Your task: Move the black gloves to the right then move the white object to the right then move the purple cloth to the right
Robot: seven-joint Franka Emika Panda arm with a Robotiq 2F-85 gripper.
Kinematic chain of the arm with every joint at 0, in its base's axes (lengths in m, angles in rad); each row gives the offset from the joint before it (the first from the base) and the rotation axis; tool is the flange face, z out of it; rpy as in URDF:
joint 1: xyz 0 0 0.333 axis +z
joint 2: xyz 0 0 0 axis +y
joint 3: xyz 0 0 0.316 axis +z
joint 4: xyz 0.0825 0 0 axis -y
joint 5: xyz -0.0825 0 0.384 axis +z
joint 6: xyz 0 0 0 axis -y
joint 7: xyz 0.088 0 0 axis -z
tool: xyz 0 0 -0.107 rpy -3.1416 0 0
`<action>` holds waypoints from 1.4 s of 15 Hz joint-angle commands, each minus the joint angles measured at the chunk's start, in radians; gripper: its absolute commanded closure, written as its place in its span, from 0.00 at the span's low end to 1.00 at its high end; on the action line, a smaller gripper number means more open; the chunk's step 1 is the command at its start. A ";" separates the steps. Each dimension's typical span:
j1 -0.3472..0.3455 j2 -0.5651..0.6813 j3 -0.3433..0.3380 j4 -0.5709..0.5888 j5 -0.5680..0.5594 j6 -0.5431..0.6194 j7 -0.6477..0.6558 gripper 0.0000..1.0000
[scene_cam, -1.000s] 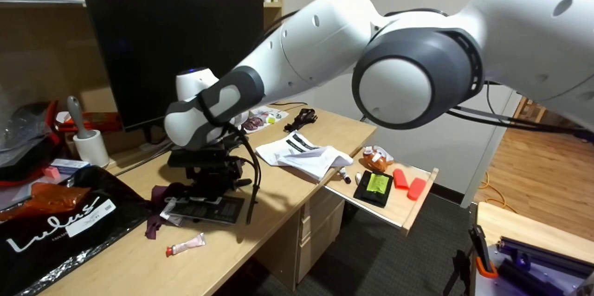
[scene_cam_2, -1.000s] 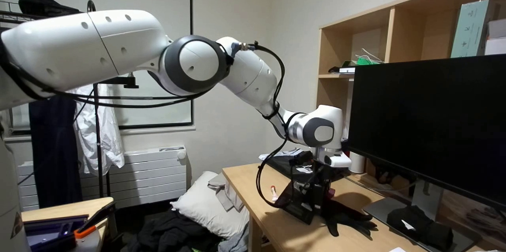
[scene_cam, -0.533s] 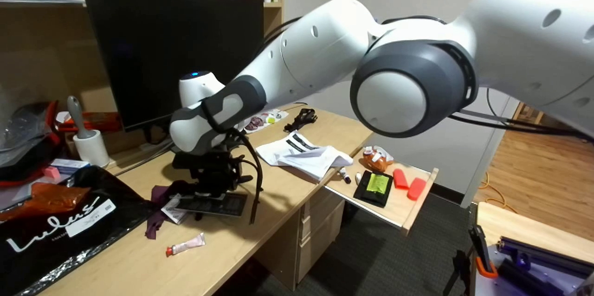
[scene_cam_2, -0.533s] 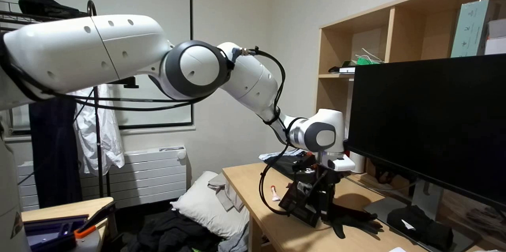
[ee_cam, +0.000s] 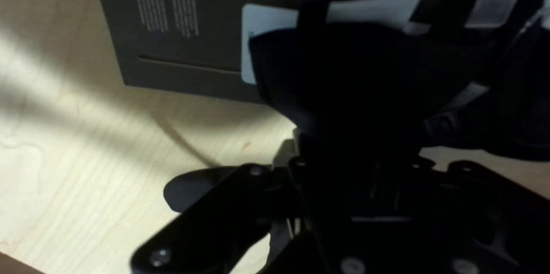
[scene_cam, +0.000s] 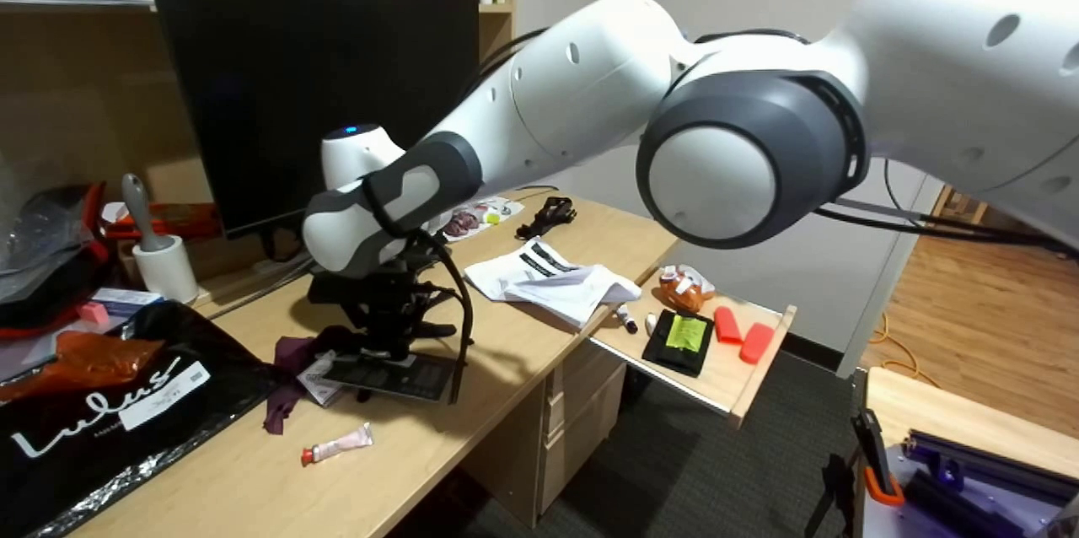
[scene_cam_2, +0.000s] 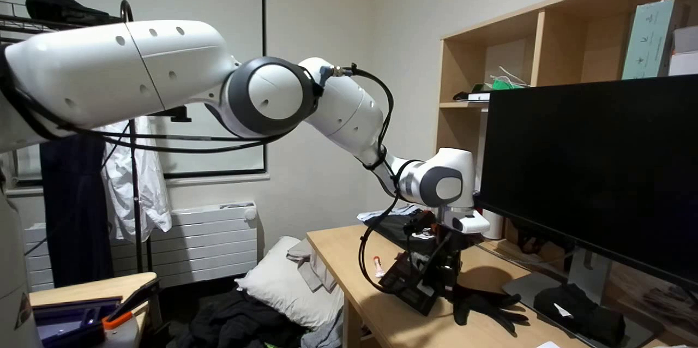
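Against a second earlier: dark card [scene_cam: 392, 375] had shifted beneath the gripper [ee_cam: 361, 158]; black gloves [scene_cam_2: 485, 306] lay splayed differently on the desk [scene_cam: 405, 441]. Finger opening, any hold: too dark to tell. Counted: one card; one white object [scene_cam: 341, 443], one purple cloth [scene_cam: 285, 399] nearby, unmoved; two red pieces [scene_cam: 756, 343] in the drawer [scene_cam: 765, 365].
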 commanded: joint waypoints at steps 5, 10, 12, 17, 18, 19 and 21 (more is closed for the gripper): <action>-0.006 -0.146 0.020 -0.127 -0.017 -0.026 -0.141 0.94; 0.009 -0.316 0.011 -0.259 -0.029 -0.014 -0.201 0.91; 0.007 -0.390 0.010 -0.329 -0.029 -0.004 -0.219 0.93; -0.028 -0.570 -0.006 -0.511 -0.009 0.008 -0.221 0.92; -0.034 -0.596 -0.009 -0.537 -0.008 0.010 -0.220 0.92; -0.042 -0.631 -0.014 -0.563 -0.005 0.014 -0.215 0.93; -0.053 -0.688 -0.022 -0.606 -0.010 0.023 -0.208 0.93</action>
